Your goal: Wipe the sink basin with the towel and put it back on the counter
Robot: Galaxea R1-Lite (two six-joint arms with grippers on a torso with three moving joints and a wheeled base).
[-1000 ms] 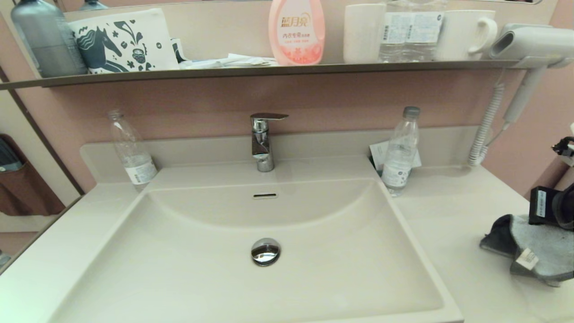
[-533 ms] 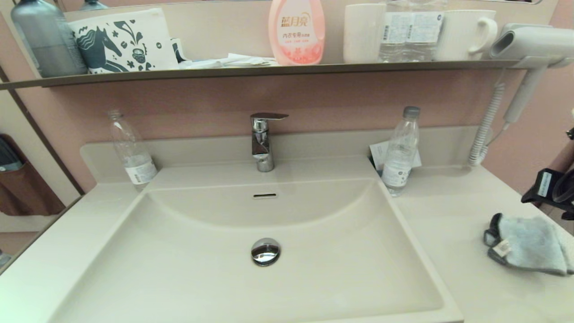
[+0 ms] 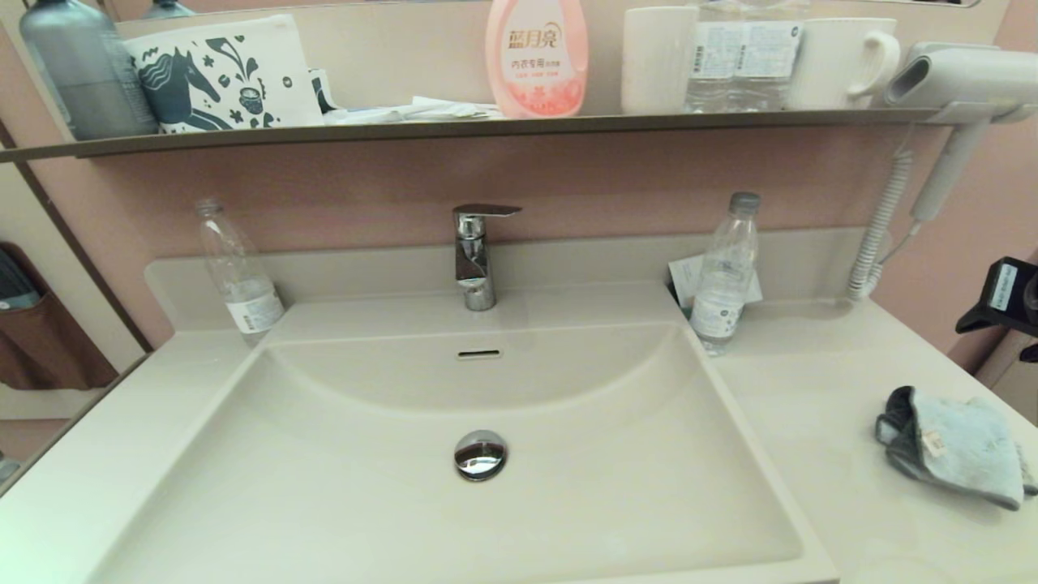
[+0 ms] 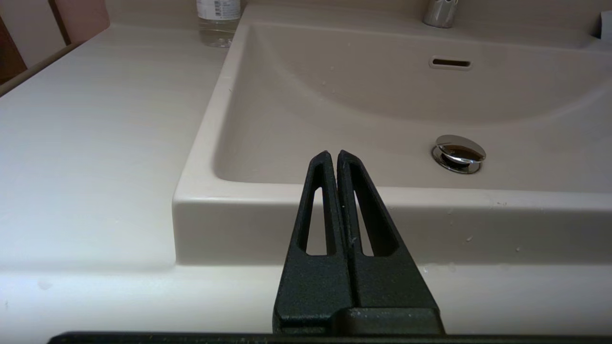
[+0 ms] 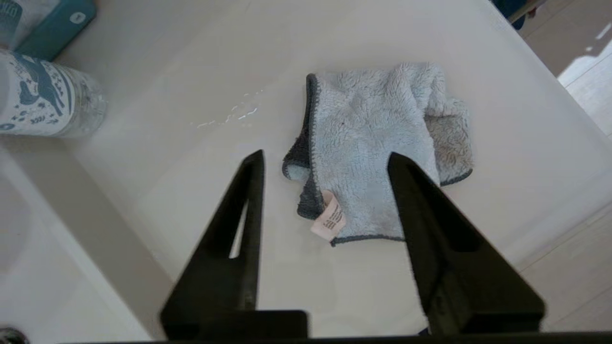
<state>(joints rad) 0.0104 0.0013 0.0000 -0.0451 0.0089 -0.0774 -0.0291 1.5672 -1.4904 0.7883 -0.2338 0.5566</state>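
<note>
my right gripper (image 5: 325,160) hangs spread above the towel (image 5: 377,153), which lies at four o'clock of the sink basin (image 3: 340,503); i judge i should lift straight away, brushing nothing. left gripper (image 4: 333,157) closed, idle.

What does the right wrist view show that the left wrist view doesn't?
Only the right wrist view shows the towel, lying loose and crumpled on the counter with its white tag up, below the open right gripper, which touches nothing.

Only the left wrist view shows the sink basin's overflow slot, and the left gripper shut and empty in front of the sink's front edge.

Both show the cream-white counter and a bottle standing on it, though not the same bottle.
</note>
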